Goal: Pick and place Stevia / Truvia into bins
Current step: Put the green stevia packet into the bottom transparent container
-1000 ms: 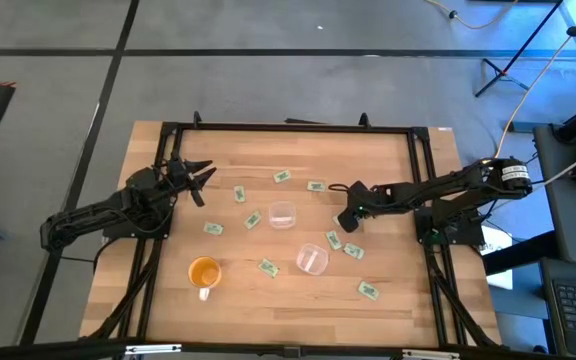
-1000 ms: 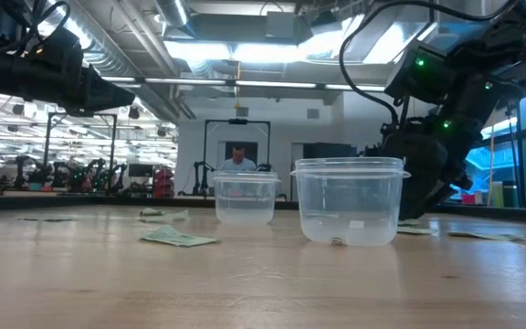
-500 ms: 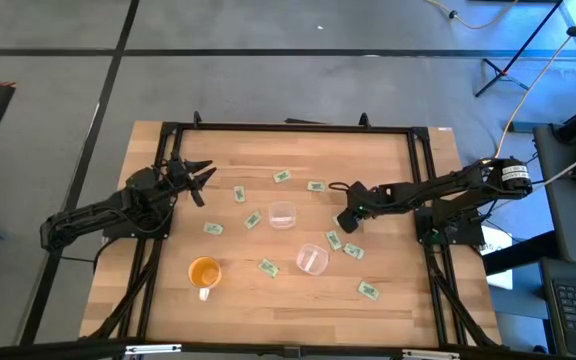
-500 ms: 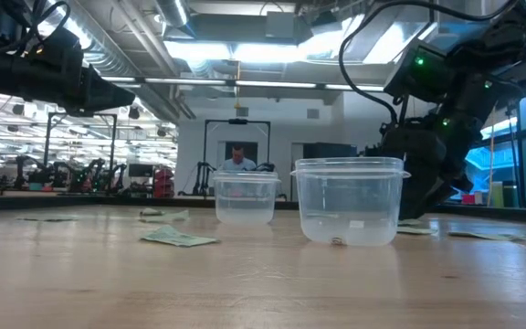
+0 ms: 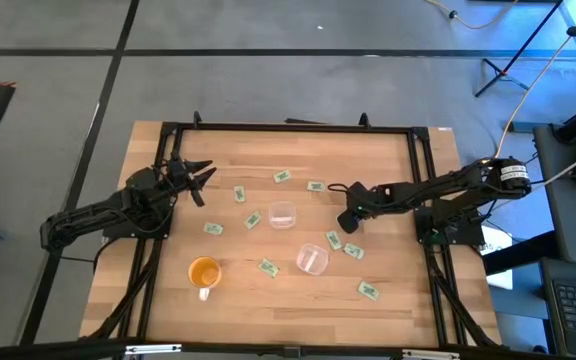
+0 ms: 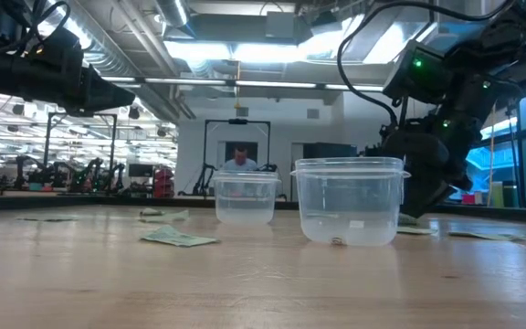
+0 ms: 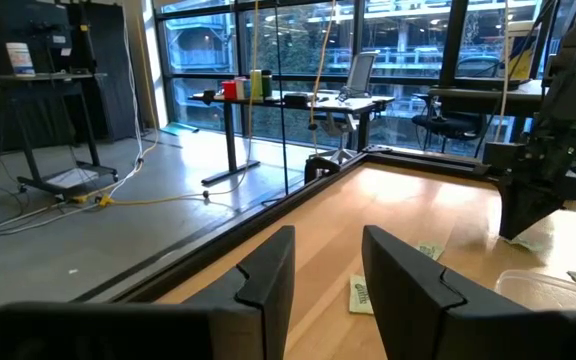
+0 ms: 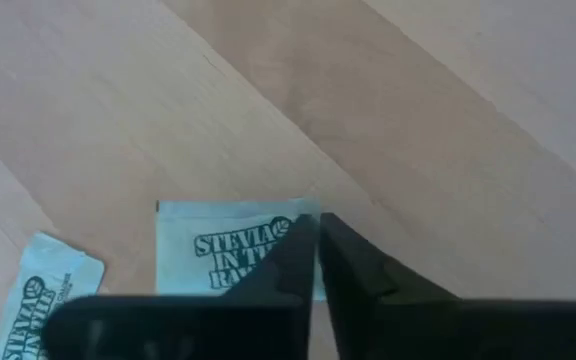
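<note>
The right pincer (image 5: pixel 347 222) is low over the wooden tabletop (image 5: pixel 398 300), right of centre, its fingers (image 8: pixel 353 262) drawn together until only a thin slit shows between the tips. In the right wrist view those tips sit at the edge of a pale green Stevia packet (image 8: pixel 223 250) lying flat on the wood, with a second packet (image 8: pixel 43 295) just beside it; whether the tips actually pinch the paper cannot be told. The left pincer (image 5: pixel 200 180) waits above the left part of the tabletop, its fingers (image 7: pixel 268 275) narrowly apart and holding nothing. Two clear bins stand near the middle: one (image 5: pixel 282 215) toward the centre and the other (image 5: pixel 312 260) nearer the front edge, a little to the right. In the low view the near bin (image 6: pixel 350 201) shows a small speck at its base that is too small to identify, and the far bin (image 6: pixel 245 196) looks bare inside. The remaining packets are scattered on the wood outside the bins: three (image 5: pixel 282 177) across the back, two (image 5: pixel 253 219) left of the far bin, one (image 5: pixel 268 267) between the orange cup (image 5: pixel 203 272) and the near bin, two (image 5: pixel 353 251) right of the near bin, and one (image 5: pixel 369 291) near the front right. A person (image 6: pixel 238 159) sits in the room behind the tabletop.
</note>
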{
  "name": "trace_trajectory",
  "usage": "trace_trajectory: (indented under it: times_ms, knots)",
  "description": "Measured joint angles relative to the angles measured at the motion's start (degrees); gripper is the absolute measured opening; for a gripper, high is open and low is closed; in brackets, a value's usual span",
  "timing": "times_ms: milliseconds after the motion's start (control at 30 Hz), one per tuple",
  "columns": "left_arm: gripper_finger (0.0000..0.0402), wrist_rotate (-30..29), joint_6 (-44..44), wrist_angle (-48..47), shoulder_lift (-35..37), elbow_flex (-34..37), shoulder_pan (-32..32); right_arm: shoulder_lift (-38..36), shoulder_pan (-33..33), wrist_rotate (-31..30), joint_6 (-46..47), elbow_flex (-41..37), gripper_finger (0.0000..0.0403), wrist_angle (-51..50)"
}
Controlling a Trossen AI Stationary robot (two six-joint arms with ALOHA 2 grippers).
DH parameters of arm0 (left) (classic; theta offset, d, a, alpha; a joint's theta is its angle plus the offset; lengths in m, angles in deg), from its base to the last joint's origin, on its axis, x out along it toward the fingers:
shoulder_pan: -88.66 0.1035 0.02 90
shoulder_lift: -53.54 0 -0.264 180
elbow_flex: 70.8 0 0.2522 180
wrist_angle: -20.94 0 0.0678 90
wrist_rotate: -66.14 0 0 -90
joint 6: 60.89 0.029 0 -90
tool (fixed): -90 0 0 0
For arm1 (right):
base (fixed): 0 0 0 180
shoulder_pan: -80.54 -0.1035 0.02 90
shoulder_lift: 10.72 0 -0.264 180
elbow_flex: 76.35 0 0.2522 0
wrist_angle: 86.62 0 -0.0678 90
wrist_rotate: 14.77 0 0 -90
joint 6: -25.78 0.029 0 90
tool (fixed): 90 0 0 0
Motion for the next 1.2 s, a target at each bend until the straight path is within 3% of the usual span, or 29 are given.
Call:
trace_trajectory:
  times_ms: [367, 600, 933, 1200]
  knots:
    - [0.0114, 0.06, 0.00, 0.00, -0.01, -0.01, 0.00, -1.83, -0.04, -0.61, -3.36, 0.57, 0.0003, -0.65]
    - [0.0114, 0.13, 0.00, -0.01, -0.01, 0.00, 0.00, -8.46, -0.92, -0.62, -10.43, 7.61, 0.0001, -5.61]
    - [0.0114, 0.15, 0.00, -0.01, -0.05, 0.00, 0.00, -9.50, -10.84, 2.68, -17.61, 20.22, 0.0000, -4.98]
    - [0.0114, 0.17, 0.00, 0.01, -0.06, -0.01, -0.01, -3.29, -18.39, 2.46, -16.18, 21.09, 0.0000, 0.29]
